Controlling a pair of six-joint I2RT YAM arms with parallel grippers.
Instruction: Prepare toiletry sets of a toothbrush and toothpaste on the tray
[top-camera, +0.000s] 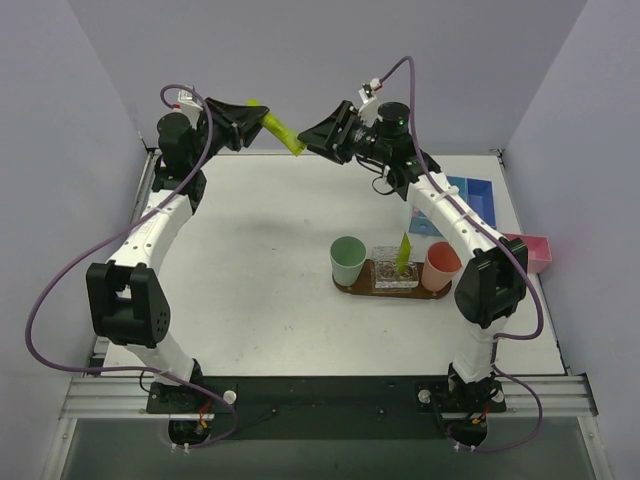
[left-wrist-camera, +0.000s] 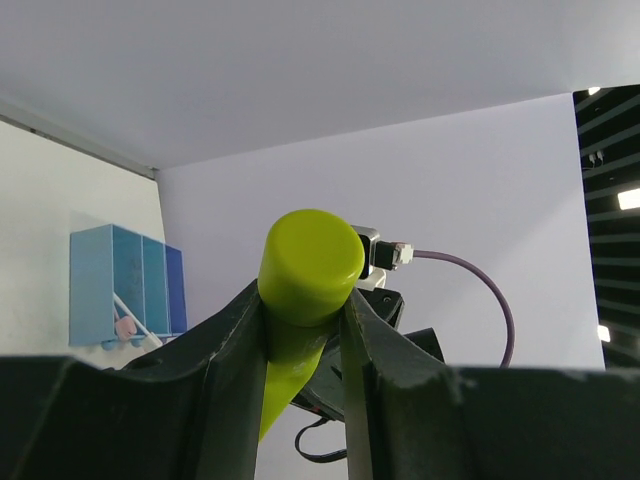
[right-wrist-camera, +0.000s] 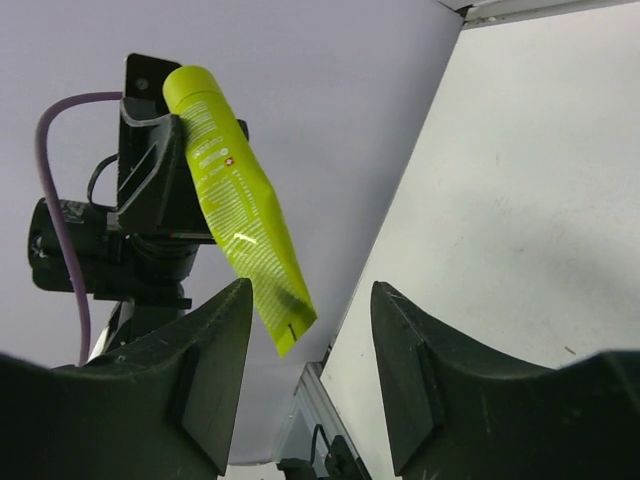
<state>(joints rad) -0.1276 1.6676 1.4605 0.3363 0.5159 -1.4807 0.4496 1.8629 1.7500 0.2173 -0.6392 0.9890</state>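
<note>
Two lime-green tubes are in view. One toothpaste tube (top-camera: 281, 132) is held in the air above the far edge of the table (top-camera: 260, 260). It is clamped just below its round cap by the left gripper (top-camera: 262, 122), whose jaws are partly closed and press on both sides of the tube. The tube's flat crimped end slopes down towards the right gripper (top-camera: 305, 140). In the right wrist view that gripper's jaws stand wide apart and grip nothing, with the crimped end near the gap between them. Whether the end touches a finger cannot be told. The second tube (top-camera: 403, 252) stands nearly upright in a clear container (top-camera: 395, 272) at the middle of the dark oval tray (top-camera: 400, 293), right of centre on the table. A mint-green cup (top-camera: 348, 258) stands at the tray's left end and a salmon-pink cup (top-camera: 441, 265) at its right end. A blue bin (top-camera: 478, 200) and a pink box (top-camera: 538, 250) lie by the table's right edge.
</note>
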